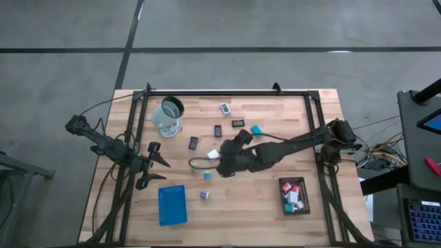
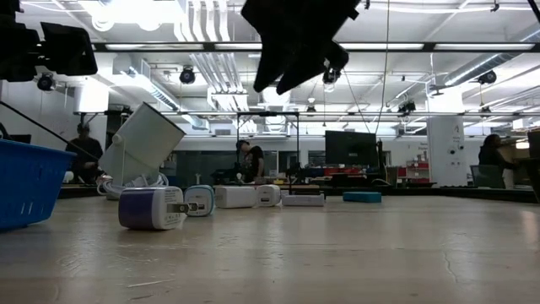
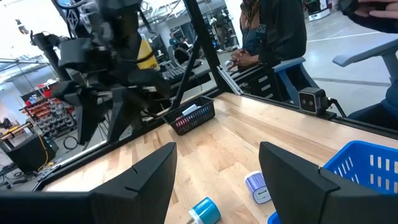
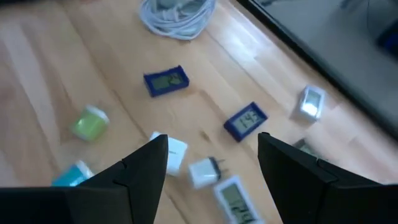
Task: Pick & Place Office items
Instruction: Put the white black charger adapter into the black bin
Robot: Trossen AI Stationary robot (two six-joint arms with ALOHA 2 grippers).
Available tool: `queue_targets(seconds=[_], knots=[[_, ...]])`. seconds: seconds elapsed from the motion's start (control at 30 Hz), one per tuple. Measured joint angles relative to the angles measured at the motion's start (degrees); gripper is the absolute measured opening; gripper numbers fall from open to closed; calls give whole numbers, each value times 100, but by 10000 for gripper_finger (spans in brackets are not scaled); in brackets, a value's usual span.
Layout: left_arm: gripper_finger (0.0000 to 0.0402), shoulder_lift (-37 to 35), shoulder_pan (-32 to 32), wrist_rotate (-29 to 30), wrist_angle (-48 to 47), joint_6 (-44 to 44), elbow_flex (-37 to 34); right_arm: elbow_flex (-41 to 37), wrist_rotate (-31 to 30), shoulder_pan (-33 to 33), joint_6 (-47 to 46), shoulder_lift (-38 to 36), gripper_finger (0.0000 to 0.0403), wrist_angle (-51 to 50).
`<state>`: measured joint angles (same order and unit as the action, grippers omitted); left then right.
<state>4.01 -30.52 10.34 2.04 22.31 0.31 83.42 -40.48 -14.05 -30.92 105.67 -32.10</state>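
1. Overhead, a pale wooden table (image 1: 241, 200) framed in black rails stands on a grey concrete floor; the level view looks across the boards into a wide workshop with ceiling strip lights, monitors and several people seated at benches

2. At the table's left edge the left gripper (image 1: 156, 165) waits with its two fingers spread apart and nothing between them, just above a blue tray (image 1: 172, 204) near the front edge; one clear cup (image 1: 167, 116) lies tipped over on a coil of white cable toward the back left

3. Loose office items lie scattered across the middle of the table: three flat dark rectangles, at (image 1: 193, 142), (image 1: 218, 129) and (image 1: 238, 123), one flat white rectangle (image 1: 225, 107) near the back rail, one teal block (image 1: 256, 129), one small teal piece (image 1: 207, 176) and one purple block (image 1: 204, 195); a white plug block (image 1: 213, 153) lies just beside the right arm's tip

4. Of the dark rectangles, the two on the left lie with their long axes running front to back, the third with its long axis across the table

5. At centre the right gripper (image 1: 224, 162) hangs above the boards, jaws wide and empty; its wrist camera looks down on white plug blocks (image 4: 202, 171) between the fingers

6. One black tray (image 1: 294, 195) at front right holds several pieces, pink, white and teal, too small to count
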Motion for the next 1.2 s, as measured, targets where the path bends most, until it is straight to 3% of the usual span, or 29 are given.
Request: queue_targets(seconds=[0.17,0.33,0.43,0.53,0.63,0.87,1.2], knots=[[234,0,2,1,0,0,-2,-257,-543,-340,175,-404,231,-125],[234,0,0,0,0,0,0,-1173,-676,-405,1045,-1331,224,853],[234,0,0,1,0,1,-1,-2079,-74,-305,2150,-2023,231,2371],[234,0,2,-1,0,2,1,-3135,1012,14,3133,-2704,243,3950],[234,0,2,0,0,0,1,-4101,1775,450,3433,-3258,253,5083],[234,0,0,1,0,0,1,-5453,1991,840,3518,-4255,265,6188],[234,0,-1,1,0,2,-2,-6085,1951,850,3432,-4842,258,6256]])
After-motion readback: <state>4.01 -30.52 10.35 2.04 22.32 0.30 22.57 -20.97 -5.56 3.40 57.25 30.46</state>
